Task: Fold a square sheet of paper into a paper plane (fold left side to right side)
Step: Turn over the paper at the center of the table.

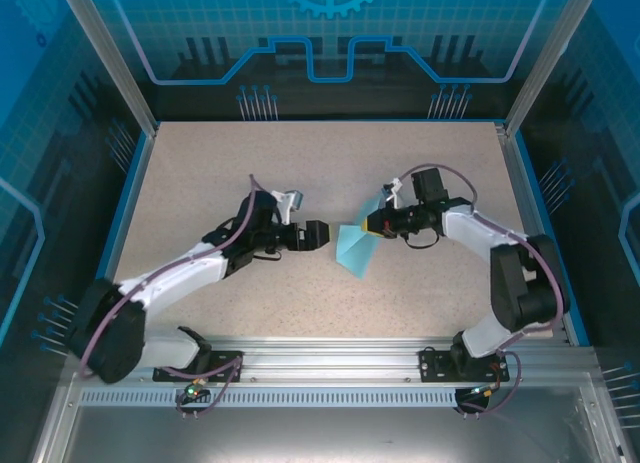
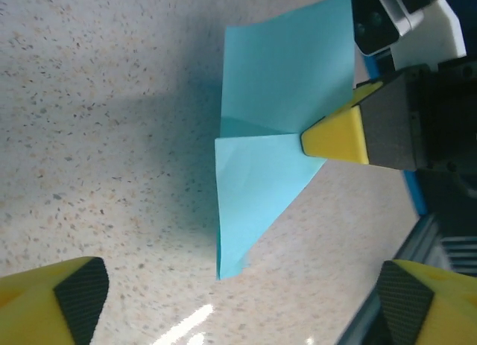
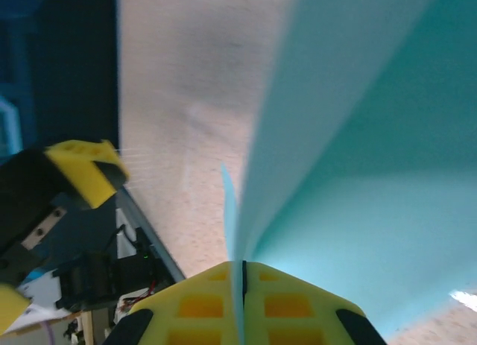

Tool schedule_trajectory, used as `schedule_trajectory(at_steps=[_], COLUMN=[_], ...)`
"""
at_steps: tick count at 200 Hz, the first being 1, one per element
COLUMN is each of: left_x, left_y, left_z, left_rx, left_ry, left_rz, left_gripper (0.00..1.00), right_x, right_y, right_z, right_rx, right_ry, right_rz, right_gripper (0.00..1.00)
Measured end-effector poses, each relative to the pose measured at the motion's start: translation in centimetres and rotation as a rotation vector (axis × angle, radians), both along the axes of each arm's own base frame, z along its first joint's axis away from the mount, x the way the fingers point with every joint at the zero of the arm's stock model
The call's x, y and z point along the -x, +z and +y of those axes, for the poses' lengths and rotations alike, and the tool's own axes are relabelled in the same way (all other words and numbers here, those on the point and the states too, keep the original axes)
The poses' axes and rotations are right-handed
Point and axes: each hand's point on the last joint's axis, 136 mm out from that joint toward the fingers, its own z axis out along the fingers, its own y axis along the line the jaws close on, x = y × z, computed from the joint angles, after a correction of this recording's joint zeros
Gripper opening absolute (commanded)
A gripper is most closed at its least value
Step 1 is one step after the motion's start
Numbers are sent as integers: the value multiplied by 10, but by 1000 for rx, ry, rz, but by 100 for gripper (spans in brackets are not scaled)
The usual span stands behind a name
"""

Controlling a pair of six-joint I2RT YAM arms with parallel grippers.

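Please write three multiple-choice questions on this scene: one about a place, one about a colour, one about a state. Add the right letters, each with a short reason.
1. Where is the sheet of paper?
A between the two grippers
B left of both grippers
C right of both grippers

2. What colour is the paper?
A white
B light blue
C yellow

3. What is the state of the right gripper?
A open and empty
B shut on the paper
C open around the paper

Answers:
1 A: in the top view it lies between the left gripper and the right one.
2 B: it looks cyan.
3 B: its yellow fingers pinch the paper's edge.
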Motion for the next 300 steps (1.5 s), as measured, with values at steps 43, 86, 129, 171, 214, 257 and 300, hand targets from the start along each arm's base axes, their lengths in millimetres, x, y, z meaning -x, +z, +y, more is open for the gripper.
schedule_trajectory(at_steps=[43, 86, 129, 171, 214, 257, 300], left_x=[13, 27, 41, 54, 66, 72, 59], left_y=[78, 128, 167, 196, 208, 204, 179], left_z=[10, -2, -15, -18, -18, -24, -27], left_rx=[179, 344, 460, 550, 566, 524, 339], left_ry=[51, -43, -162, -239, -277, -304, -205], left_rz=[-142, -223, -290, -357, -400, -405, -384], left_gripper=[99, 98, 89, 55, 18, 3, 0], right_x=[0, 22, 62, 79, 81, 82, 57], right_y=[123, 218, 254, 261, 257, 252, 231], right_z=[6, 16, 44, 52, 52, 51, 29], right_rx=[-173, -303, -375, -400, -394, -368, -177], right_ry=[76, 205, 383, 457, 460, 458, 300], right_rz=[-369, -610, -672, -684, -666, -656, -634], right_gripper=[2, 3, 3, 4, 9, 39, 68])
